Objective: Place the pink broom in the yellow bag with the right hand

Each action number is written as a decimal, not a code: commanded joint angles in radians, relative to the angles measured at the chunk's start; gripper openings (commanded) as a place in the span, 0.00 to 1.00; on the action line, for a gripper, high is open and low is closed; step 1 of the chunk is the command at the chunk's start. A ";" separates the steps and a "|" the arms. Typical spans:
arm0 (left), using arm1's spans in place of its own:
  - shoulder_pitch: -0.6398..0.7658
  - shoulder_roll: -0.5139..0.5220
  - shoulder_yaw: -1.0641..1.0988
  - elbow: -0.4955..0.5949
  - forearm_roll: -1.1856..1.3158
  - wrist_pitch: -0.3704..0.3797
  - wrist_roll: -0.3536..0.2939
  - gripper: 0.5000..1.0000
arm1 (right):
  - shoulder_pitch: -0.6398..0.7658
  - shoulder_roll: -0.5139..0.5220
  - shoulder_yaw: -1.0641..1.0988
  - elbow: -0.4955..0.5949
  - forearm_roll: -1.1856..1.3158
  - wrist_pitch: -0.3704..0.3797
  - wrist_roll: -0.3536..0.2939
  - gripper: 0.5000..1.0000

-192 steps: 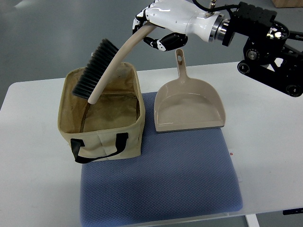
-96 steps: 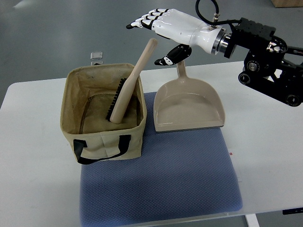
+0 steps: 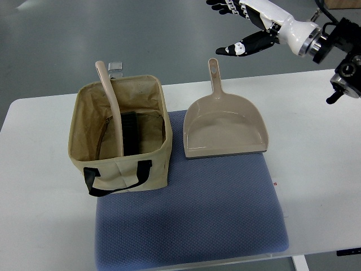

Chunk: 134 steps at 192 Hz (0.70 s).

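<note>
The broom (image 3: 114, 116), pale pinkish-beige with black bristles, stands inside the yellowish canvas bag (image 3: 121, 169). Its bristle head rests on the bag's floor and its handle leans against the back left rim, sticking out above it. My right hand (image 3: 243, 23), white with black fingertips, hovers at the top right, well away from the bag. The fingers are spread and hold nothing. My left arm is out of view.
A beige dustpan (image 3: 225, 127) lies right of the bag, handle pointing away from me. Bag and dustpan sit on a blue-grey mat (image 3: 197, 220) on a white table (image 3: 316, 152). The bag has black strap handles at its front.
My right hand let go of the broom, which dropped into the bag and tipped to lean on the back left rim. The hand drew back up and to the right.
</note>
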 commanded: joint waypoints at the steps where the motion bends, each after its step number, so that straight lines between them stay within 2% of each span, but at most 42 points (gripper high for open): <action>1: 0.000 0.000 0.000 0.000 0.000 0.000 0.000 1.00 | -0.093 0.032 0.124 -0.062 0.108 0.137 -0.002 0.77; 8: 0.000 0.000 0.000 0.000 0.000 0.000 0.000 1.00 | -0.123 0.058 0.167 -0.093 0.128 0.177 -0.010 0.77; 16: 0.000 0.000 -0.001 0.000 0.000 0.000 0.000 1.00 | -0.152 0.088 0.211 -0.121 0.139 0.186 -0.024 0.77; 37: 0.000 0.000 -0.001 0.000 0.000 0.000 0.000 1.00 | -0.210 0.171 0.331 -0.184 0.174 0.178 -0.061 0.77; 50: 0.000 0.000 0.000 0.000 0.000 0.000 0.000 1.00 | -0.245 0.226 0.418 -0.226 0.209 0.177 -0.109 0.77; 74: 0.000 0.000 -0.001 0.000 0.000 0.000 0.000 1.00 | -0.288 0.268 0.469 -0.263 0.306 0.178 -0.182 0.77; 134: 0.000 0.000 0.000 0.000 0.000 0.000 0.000 1.00 | -0.356 0.332 0.469 -0.314 0.396 0.154 -0.176 0.79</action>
